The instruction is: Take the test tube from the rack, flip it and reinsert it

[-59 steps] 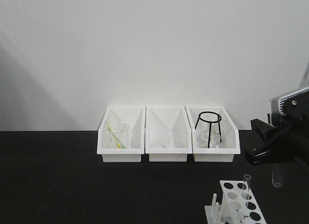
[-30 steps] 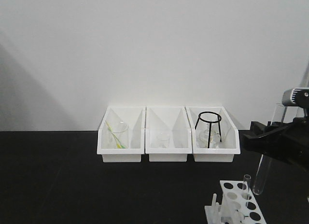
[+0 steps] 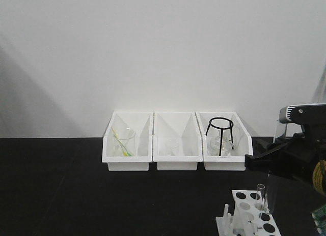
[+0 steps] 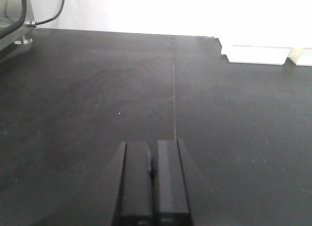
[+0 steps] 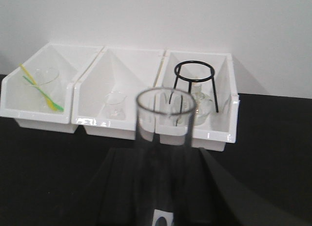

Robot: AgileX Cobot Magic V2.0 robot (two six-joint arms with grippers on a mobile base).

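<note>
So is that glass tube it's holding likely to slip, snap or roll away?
Probably slippery: the test tube is smooth clear glass, pinched only by the right gripper. It is likely fragile too, since its wall looks thin at the open rim. Being round, it would probably roll if laid on the black table.

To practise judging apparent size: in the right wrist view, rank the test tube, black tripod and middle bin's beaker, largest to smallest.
1. The test tube, but only because it is right at the camera.
2. The tripod.
3. The beaker, clearly smallest.
</note>
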